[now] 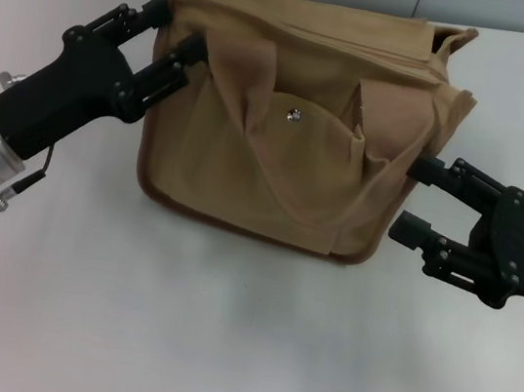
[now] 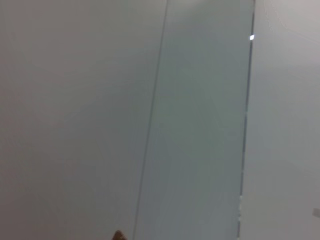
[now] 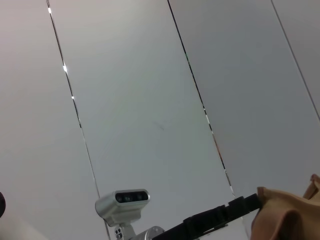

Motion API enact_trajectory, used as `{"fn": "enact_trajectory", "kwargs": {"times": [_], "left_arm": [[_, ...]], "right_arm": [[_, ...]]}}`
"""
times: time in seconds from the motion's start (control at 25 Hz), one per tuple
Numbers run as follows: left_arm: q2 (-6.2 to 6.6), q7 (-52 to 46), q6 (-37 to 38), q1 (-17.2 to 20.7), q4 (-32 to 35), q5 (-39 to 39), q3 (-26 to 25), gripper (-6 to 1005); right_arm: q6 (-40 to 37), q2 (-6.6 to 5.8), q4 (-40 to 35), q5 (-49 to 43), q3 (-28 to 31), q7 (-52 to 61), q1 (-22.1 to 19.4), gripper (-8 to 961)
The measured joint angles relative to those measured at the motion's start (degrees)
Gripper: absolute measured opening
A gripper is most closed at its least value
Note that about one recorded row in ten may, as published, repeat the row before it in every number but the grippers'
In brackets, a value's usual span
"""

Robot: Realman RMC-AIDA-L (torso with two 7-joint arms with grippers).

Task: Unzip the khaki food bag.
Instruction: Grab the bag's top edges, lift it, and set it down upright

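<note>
Bare white table (image 1: 220, 347) fills the near part of the head view. Beyond it, at the middle, the khaki bag (image 1: 286, 170) is seen standing upright, boxy, with a silver snap (image 1: 294, 115) on its front pocket and brown trim along the base. Its handles are flopped over the front, and the top edge is rumpled.

At the bag's far left top corner the left gripper (image 1: 176, 30) is placed, its fingers spread on either side of the cloth edge; whether the cloth is actually pinched cannot be told. At the bag's right side, low and near, the right gripper (image 1: 418, 198) is held with its fingers parted, nothing between them, the upper finger just beside the cloth.

The zipper pull cannot be made out. The wrist views show mostly wall or ceiling panels, with a scrap of tan cloth (image 3: 287, 215) at the edge of the right one.

The bag is judged to be soft, light canvas that will sag and slide when pulled. One end of the top is best held taut while the pull tab is drawn along.
</note>
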Motion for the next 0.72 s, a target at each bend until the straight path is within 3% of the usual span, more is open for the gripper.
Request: {"fn": "enact_trajectory", "kwargs": {"times": [0.28,0.48,0.72], "left_arm": [[0.23,0.1,1.0,0.3,-0.5,-2.9,-0.2,627],[0.35,0.1,4.3,1.7,0.0,-5.6,0.0,534],[0.14,0.6,1.9,0.2,-0.5,-5.4,1.9,532]], "right_arm": [[0.0,0.00,0.0,0.0,0.1,0.0,-0.4,798],[0.3,0.00,0.0,0.0,0.1,0.0,-0.5,797],[0.7,0.00,0.0,0.0,0.1,0.0,-0.2,797]]}}
